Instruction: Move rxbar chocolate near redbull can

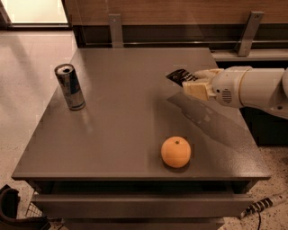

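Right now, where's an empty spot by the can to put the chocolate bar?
The widest bare stretch of table lies between the redbull can and the orange, across the middle. The strip beside the can toward the gripper is bare too. It is busiest at the right edge, where the gripper holds the rxbar chocolate above the table.

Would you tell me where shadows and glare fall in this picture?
Camera view: the gripper, at the table's right side and shut on the rxbar, casts with its arm a broad shadow running to the front right; the orange and can throw small soft shadows; a bright patch washes out the top left.
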`<control>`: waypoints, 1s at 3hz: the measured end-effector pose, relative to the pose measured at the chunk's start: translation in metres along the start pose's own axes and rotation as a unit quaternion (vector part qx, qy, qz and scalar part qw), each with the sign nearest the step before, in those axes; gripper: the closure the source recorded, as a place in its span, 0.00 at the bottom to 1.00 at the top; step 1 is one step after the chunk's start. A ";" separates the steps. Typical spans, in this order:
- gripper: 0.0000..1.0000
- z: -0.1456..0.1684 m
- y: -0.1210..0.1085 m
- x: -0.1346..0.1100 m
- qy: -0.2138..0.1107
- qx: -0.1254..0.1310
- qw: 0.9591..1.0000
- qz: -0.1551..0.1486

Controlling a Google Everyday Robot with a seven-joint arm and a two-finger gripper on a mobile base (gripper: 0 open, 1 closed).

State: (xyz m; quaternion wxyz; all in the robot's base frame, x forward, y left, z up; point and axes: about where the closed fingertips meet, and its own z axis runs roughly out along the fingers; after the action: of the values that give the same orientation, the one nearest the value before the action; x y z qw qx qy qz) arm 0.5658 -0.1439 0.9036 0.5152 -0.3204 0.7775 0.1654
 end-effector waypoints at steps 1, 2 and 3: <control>1.00 -0.009 0.005 -0.013 0.002 -0.001 1.000 -0.021; 1.00 -0.016 0.025 -0.033 0.008 -0.011 0.998 -0.059; 1.00 -0.002 0.059 -0.037 0.011 -0.042 0.996 -0.079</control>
State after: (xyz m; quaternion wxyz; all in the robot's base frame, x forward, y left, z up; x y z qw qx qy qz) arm 0.5347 -0.0891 0.9333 0.5043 -0.4038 0.7477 0.1537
